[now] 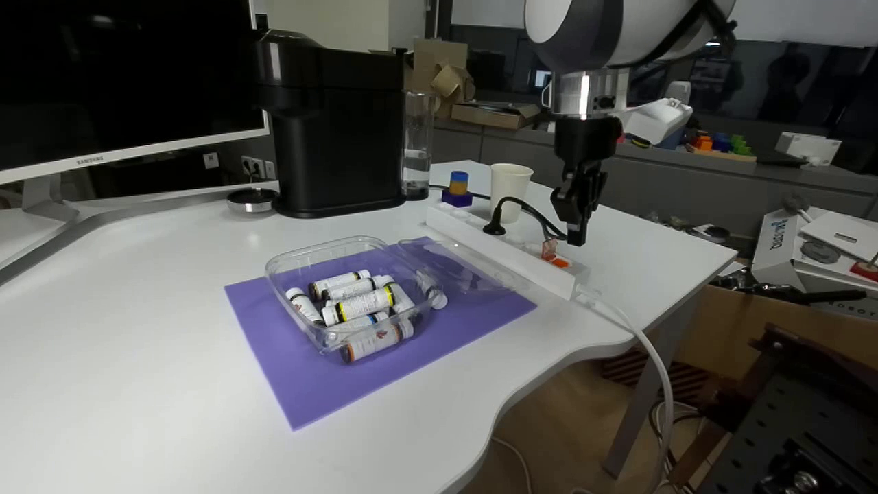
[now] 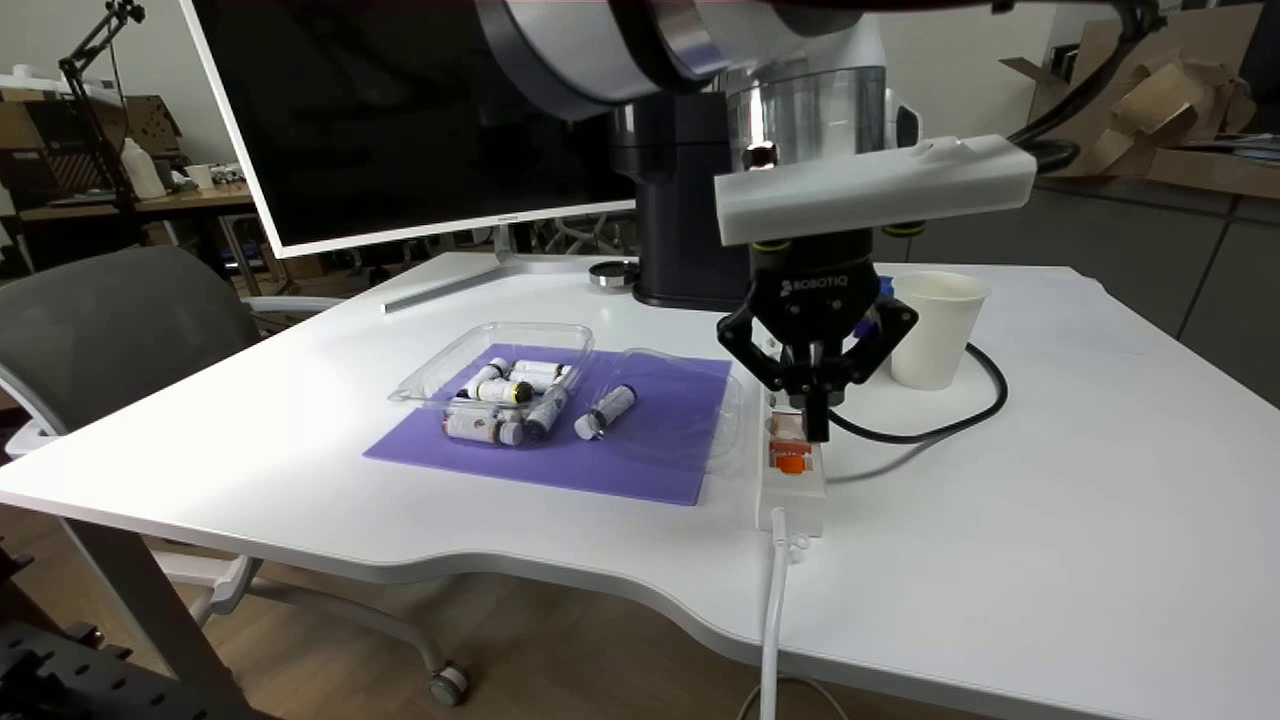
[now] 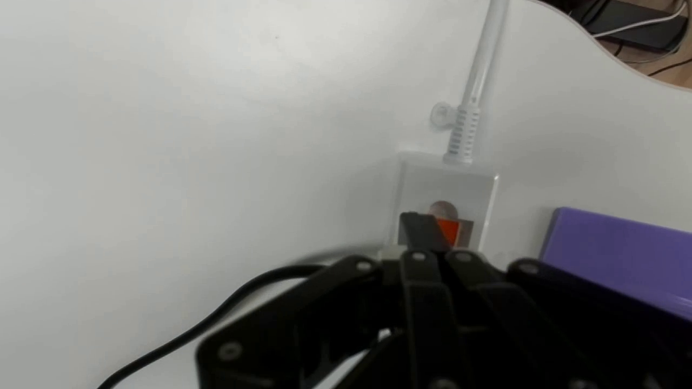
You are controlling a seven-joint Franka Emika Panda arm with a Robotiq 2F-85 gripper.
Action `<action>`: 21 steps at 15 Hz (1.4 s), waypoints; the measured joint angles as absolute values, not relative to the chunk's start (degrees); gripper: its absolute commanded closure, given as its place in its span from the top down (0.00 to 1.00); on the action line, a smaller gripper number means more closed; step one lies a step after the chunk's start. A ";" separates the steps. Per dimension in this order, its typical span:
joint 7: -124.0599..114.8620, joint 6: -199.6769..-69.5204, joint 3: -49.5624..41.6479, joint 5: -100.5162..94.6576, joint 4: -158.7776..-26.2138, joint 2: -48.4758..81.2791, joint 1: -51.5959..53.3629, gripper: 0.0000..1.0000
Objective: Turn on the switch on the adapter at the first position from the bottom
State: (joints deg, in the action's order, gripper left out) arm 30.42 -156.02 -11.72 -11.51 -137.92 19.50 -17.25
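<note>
The adapter is a long white power strip (image 1: 507, 250); its near end also shows in an exterior view (image 2: 790, 500) and in the wrist view (image 3: 446, 175). At that end is an orange-red switch (image 1: 560, 262), with a pinkish see-through flap (image 1: 549, 248) standing up beside it. My gripper (image 1: 577, 233) is shut and empty, pointing down close over this end. In the wrist view its fingertips (image 3: 424, 229) cover part of the orange switch (image 3: 448, 229). Contact cannot be told. A black plug (image 1: 494, 227) sits in the strip farther along. The gripper hides part of the strip (image 2: 790, 500).
A white cord (image 1: 638, 329) leaves the near end. A black cable (image 2: 985, 400) loops beside a paper cup (image 2: 935, 325). A purple mat (image 1: 411, 363) bears a clear tray (image 1: 274, 267) of small bottles. A coffee machine (image 1: 336, 130) and a monitor (image 1: 123, 75) stand behind.
</note>
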 measured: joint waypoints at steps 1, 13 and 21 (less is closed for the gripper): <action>30.42 -156.22 -11.36 -11.07 -137.58 19.99 -17.44 0.00; 30.39 -156.86 -7.39 -4.68 -135.76 23.01 -19.74 0.00; 30.18 -156.89 -7.35 -4.44 -135.76 23.72 -20.57 0.00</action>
State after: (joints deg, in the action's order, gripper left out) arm 30.18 -156.89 -7.35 -4.44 -135.76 23.72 -20.57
